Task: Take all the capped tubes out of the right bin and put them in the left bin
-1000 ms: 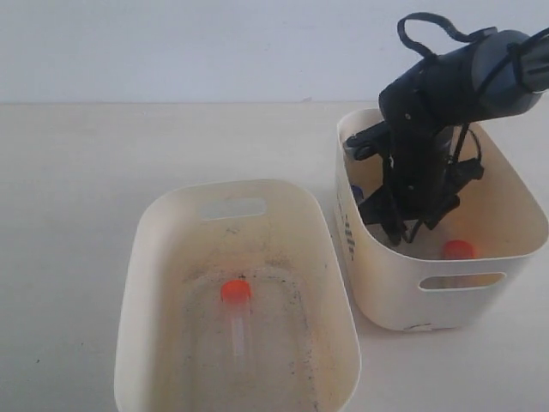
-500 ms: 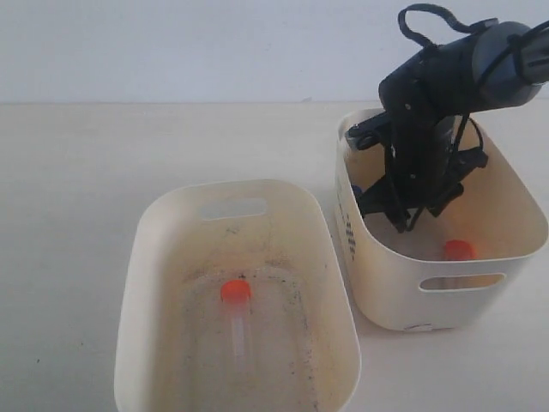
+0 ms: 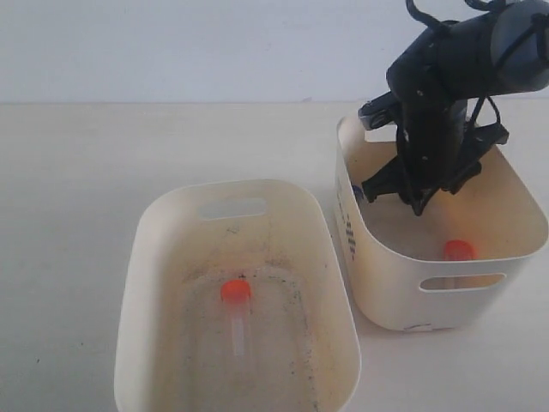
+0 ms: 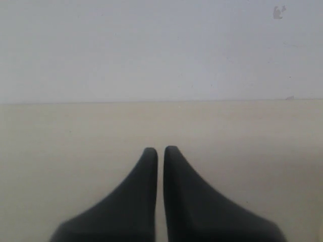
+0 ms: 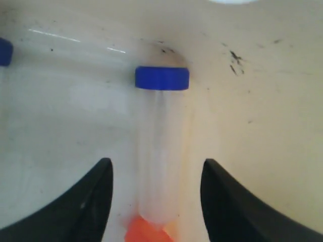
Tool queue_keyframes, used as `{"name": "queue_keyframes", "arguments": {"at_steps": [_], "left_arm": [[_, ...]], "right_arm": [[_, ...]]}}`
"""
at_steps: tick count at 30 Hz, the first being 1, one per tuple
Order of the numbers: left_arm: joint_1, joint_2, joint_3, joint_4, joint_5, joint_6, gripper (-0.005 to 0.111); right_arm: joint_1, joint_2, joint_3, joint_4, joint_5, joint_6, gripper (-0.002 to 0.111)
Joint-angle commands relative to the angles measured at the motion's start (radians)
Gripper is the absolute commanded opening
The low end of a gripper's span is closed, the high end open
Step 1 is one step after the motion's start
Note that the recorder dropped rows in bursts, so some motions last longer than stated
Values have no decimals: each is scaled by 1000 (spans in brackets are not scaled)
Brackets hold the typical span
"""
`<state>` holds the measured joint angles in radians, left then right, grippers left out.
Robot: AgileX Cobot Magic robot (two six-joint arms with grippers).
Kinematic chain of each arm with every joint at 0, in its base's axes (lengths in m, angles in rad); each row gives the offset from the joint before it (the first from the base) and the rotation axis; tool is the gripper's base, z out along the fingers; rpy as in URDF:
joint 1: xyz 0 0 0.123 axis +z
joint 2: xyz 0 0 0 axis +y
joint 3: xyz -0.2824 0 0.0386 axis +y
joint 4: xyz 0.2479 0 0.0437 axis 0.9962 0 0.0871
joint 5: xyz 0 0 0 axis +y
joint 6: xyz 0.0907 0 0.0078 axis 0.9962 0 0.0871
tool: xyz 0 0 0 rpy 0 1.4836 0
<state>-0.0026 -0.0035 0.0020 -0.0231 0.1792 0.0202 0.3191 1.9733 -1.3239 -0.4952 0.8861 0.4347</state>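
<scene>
The right end effector (image 5: 156, 162) hangs over the right bin (image 3: 386, 283), fingers (image 5: 91, 201) apart astride a blue tube (image 5: 161, 126), not touching it. The left end effector (image 4: 160, 150) has its fingers together over the desk (image 4: 252, 136).

Right claw (image 3: 401, 196) is hanging over the right bin (image 3: 386, 283), pointing down. One orange-capped tube (image 3: 458, 251) is lying in it near the front wall. A second orange-capped tube (image 3: 236, 300) is lying on the left bin's (image 3: 146, 257) grimy floor. Both bins are sitting close together on the worktop (image 3: 77, 172).
</scene>
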Motion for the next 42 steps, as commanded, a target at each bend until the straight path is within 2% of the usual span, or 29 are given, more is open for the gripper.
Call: {"name": "queue_keyframes", "arguments": {"at_steps": [1, 10, 15, 20, 42], "left_arm": [[-7, 4, -2, -3, -7, -4, 4], [-7, 4, -2, -3, -7, -4, 4], [-7, 4, -2, -3, -7, -4, 4], [-7, 4, -2, -3, -7, -4, 4], [-7, 4, -2, -3, -7, -4, 4]], "right_arm": [[0, 36, 9, 8, -1, 2, 51], [0, 85, 9, -10, 15, 31, 51], [16, 2, 8, -84, 26, 98, 51], [52, -48, 8, -75, 14, 111, 51], [60, 98, 8, -136, 18, 179, 51]]}}
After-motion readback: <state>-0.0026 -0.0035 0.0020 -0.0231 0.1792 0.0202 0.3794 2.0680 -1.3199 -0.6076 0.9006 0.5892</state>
